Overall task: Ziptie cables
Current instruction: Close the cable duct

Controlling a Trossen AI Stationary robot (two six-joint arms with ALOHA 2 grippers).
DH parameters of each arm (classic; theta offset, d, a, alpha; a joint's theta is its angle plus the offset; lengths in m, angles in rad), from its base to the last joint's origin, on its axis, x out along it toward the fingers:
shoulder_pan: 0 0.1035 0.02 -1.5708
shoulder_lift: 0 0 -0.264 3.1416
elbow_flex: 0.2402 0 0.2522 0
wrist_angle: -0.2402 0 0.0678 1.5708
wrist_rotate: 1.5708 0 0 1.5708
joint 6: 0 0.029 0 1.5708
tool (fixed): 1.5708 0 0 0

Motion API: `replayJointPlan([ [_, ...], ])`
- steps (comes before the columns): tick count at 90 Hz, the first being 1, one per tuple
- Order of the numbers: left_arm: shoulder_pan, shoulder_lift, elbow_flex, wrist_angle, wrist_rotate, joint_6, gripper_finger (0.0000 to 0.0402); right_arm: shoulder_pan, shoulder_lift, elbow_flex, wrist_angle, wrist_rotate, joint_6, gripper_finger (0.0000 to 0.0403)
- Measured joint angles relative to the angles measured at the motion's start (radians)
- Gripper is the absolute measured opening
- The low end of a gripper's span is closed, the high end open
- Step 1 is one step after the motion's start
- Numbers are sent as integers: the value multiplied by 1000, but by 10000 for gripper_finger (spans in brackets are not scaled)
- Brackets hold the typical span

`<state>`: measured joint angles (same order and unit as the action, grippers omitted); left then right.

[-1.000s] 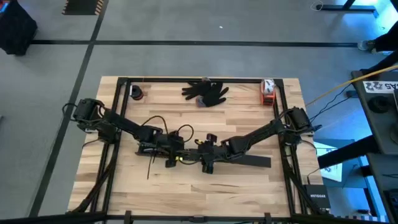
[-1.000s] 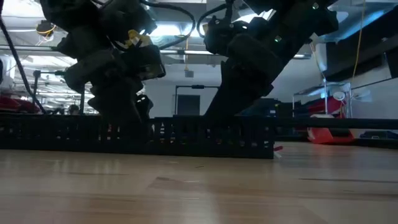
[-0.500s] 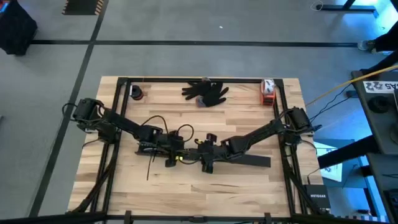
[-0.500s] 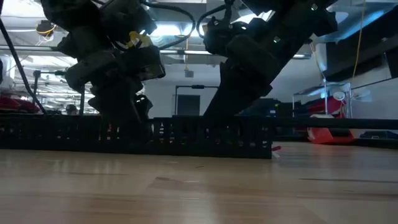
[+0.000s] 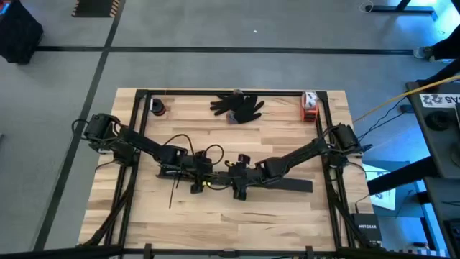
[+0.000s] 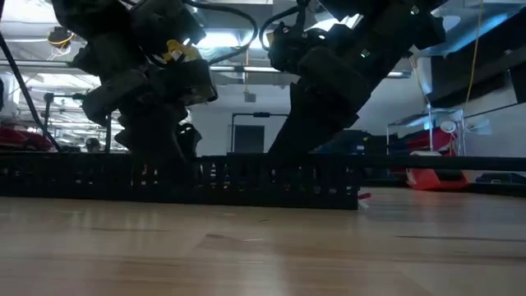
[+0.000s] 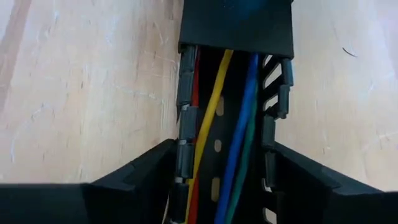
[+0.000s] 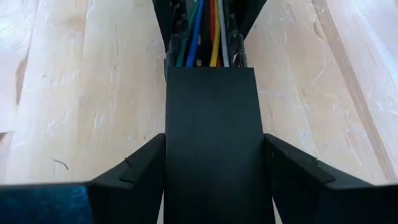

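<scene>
The wooden tabletop is framed by black rails, and both arms are reached in from its left and right edges to meet near its middle. A long black slotted duct is laid there, running across the tabletop between the two arms; in the right wrist view its solid cover is seen over one part, while the other part is left uncovered. The left claw is set astride the open duct, its fingers spread to either side of the slotted walls; whether the walls are pressed cannot be told. The right claw is placed astride the covered part, its fingers flanking the cover closely; contact cannot be told. The cables, red, yellow, blue and green, are laid lengthwise inside the duct and are passed under the cover. A black glove is seen near the far edge, with a red-and-white object by the far right corner and a small dark round item by the far left corner.
</scene>
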<state>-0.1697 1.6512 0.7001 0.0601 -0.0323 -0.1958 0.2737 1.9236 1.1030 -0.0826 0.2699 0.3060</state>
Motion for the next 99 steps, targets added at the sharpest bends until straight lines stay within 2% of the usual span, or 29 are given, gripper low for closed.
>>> replayJointPlan([
  [52,12,0,-1,3,19,-158,228,0,0,-1,1,2,-1,225],
  [60,17,1,-1,7,27,-183,255,0,0,-1,5,2,0,225],
  [84,24,3,1,17,34,-180,384,-1,4,2,23,6,6,225],
  [99,23,2,1,17,34,-206,392,-1,3,2,19,5,6,225],
])
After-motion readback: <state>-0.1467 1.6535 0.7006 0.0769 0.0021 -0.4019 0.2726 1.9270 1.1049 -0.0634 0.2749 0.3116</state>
